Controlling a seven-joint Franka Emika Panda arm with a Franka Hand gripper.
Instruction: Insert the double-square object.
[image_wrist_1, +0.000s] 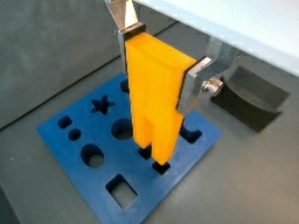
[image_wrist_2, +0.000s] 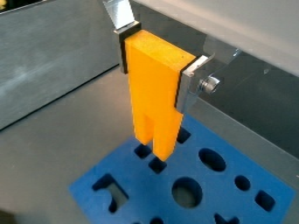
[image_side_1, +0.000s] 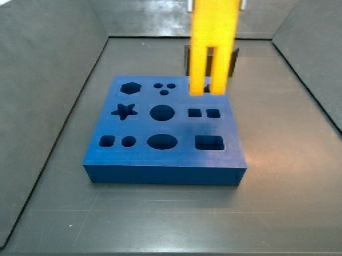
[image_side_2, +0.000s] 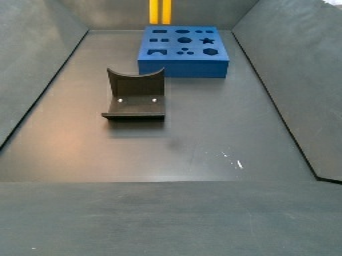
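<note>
The double-square object is a tall bright yellow peg, held upright. My gripper is shut on its upper end, a silver finger on each side, as both wrist views show. The peg's two lower tips are in the air above the blue block, over a pair of small square holes near one edge. The tips are not inside them. In the side views the peg stands over the block's far part. The gripper itself is above both side views.
The blue block has several other holes: a star, round ones and a large square. The dark fixture stands on the floor beside the block. Grey walls enclose the floor.
</note>
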